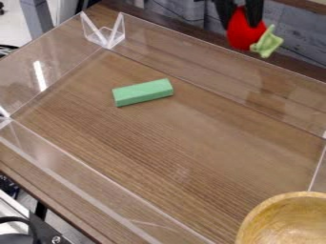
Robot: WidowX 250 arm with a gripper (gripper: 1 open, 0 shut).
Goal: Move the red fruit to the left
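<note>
Top right, raised | gripper (241, 17) clamps red fruit (247, 33) | cap rightward

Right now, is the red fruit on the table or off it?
Off it. The red fruit hangs in the gripper near the top edge of the view, clear above the wooden table, its green cap pointing right.

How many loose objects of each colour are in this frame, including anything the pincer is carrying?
Red: 1, the small red toy strawberry with a light green cap, held in the pincer above the far edge
Green: 1, the flat light-green rectangular block, lying on the wooden table
Tan: 1, the round wooden bowl at the bottom right corner
Total: 3
</note>
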